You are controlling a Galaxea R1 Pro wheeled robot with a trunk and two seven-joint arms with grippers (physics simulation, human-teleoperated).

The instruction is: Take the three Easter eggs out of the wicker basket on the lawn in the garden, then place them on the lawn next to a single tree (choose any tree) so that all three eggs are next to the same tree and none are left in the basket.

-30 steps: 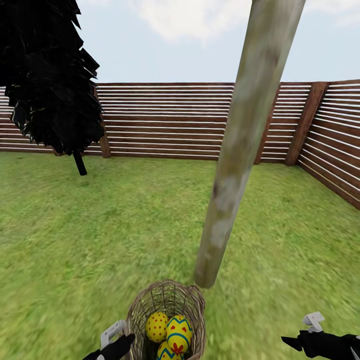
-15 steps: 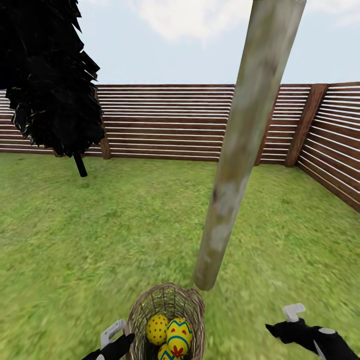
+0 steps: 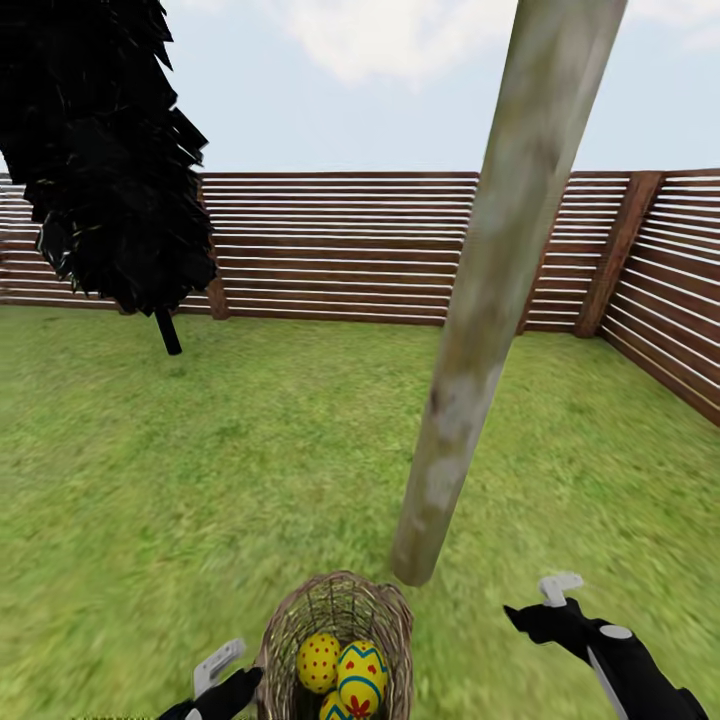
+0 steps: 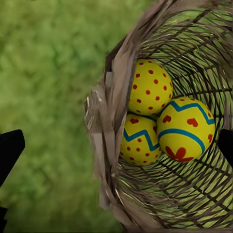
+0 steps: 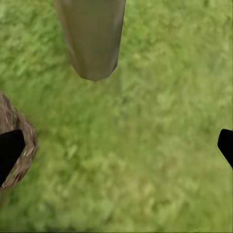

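The wicker basket stands on the lawn at the near edge of the head view, just in front of the foot of the pale, mottled tree trunk, which rises at a slant. All three Easter eggs lie inside it, pressed together: a red-dotted egg, a banded egg with blue stripes and red marks, and a third egg partly hidden beneath them.

The left claw sits just beside the basket's left rim, outside the weave. In the left wrist view the eggs lie between its two dark fingertips, which stand wide apart with nothing gripped; the basket's braided rim lies between one finger and the eggs.

The right claw hangs over bare grass to the right of the basket and the trunk's foot, near both but touching neither. In the right wrist view its fingertips are spread wide and empty, with the basket's edge beside one of them.

A brown slatted fence closes off the garden, with a black-foliaged tree at the far left.
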